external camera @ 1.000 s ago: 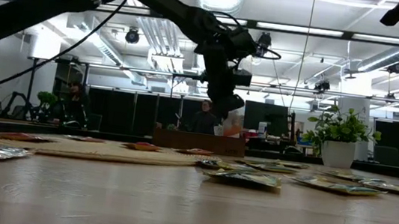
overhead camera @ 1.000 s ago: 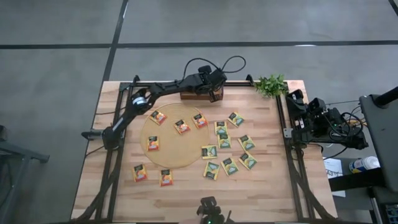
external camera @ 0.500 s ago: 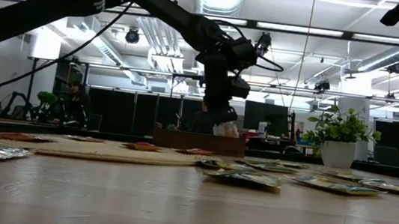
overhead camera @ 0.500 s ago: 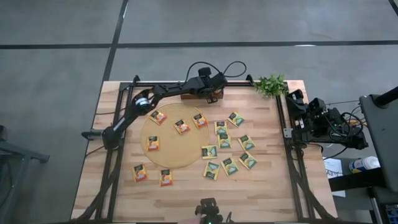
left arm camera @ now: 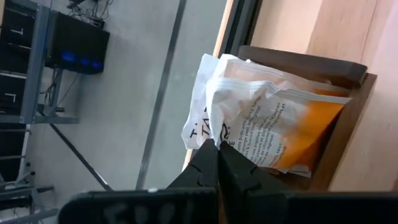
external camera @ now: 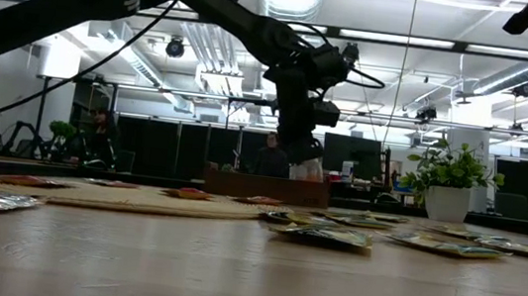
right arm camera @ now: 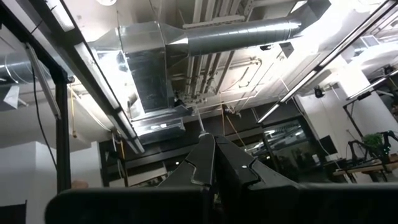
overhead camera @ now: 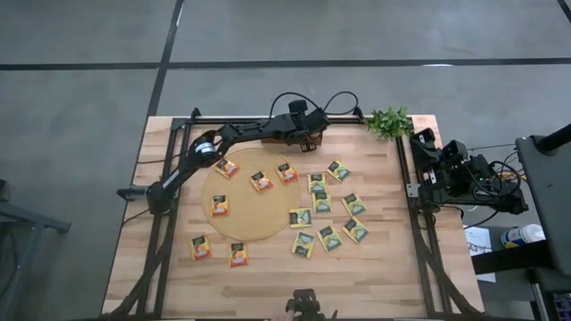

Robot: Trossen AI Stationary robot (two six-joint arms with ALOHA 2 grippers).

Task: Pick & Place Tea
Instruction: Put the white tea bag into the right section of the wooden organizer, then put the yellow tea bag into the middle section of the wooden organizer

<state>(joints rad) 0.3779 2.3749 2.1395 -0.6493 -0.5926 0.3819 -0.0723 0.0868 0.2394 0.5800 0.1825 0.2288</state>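
Over the last second we see the left pincer [overhead camera: 308, 138] stay almost still above the wooden tray [overhead camera: 284, 135] at the surface's [overhead camera: 384, 259] twelve o'clock edge. It is pressed together, pinching a white-and-orange tea sachet [left arm camera: 273, 130], so we judge release is near. The remaining sachets [overhead camera: 321, 207] lie scattered from the centre toward six o'clock, some on the round mat [overhead camera: 245, 223]. The right pincer [right arm camera: 212, 163], closed and empty, waits at three o'clock. Which compartment lies below is hidden; the tray's contents are cut off.
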